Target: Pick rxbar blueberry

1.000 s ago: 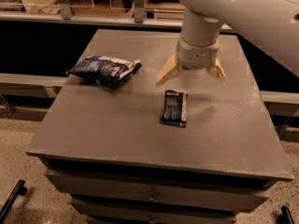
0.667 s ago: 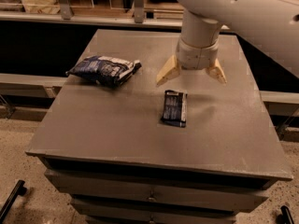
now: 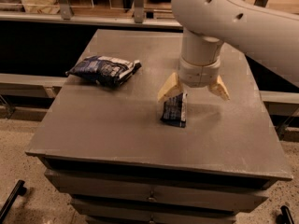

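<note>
- rxbar blueberry [image 3: 174,112] lying flat near the middle of the table [image 3: 107,129], long axis running far to near, far end hidden behind one finger.
- gripper [image 3: 194,89] hanging just over that far end, fingers spread wide apart.
- Puffy snack bag [image 3: 103,70] well apart, toward the picture's left, off the approach.
- Against a second ago: gripper lower, bar unmoved.
</note>
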You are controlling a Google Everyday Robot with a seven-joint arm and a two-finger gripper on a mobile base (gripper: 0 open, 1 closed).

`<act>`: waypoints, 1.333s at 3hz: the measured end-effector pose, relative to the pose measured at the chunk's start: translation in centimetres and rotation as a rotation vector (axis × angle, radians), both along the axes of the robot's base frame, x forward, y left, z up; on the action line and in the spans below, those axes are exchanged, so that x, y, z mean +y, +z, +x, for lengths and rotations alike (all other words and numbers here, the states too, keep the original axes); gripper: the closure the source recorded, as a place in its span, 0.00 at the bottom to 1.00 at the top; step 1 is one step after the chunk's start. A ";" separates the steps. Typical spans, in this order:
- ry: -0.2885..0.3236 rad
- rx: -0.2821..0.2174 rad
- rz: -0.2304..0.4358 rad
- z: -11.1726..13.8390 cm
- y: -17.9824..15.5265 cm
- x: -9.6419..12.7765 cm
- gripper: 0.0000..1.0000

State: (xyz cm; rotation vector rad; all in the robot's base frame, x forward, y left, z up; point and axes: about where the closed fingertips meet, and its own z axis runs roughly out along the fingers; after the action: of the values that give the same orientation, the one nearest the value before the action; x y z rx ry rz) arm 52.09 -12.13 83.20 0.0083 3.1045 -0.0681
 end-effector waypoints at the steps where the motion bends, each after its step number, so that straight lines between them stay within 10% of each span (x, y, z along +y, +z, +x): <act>1: 0.000 0.001 0.000 -0.1 0.0 0.0 0.00; 4: 0.052 -0.008 0.010 -1.0 -0.7 5.5 0.00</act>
State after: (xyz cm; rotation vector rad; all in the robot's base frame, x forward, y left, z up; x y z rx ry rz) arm 51.05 -6.66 82.53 -0.0713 3.0949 -0.0512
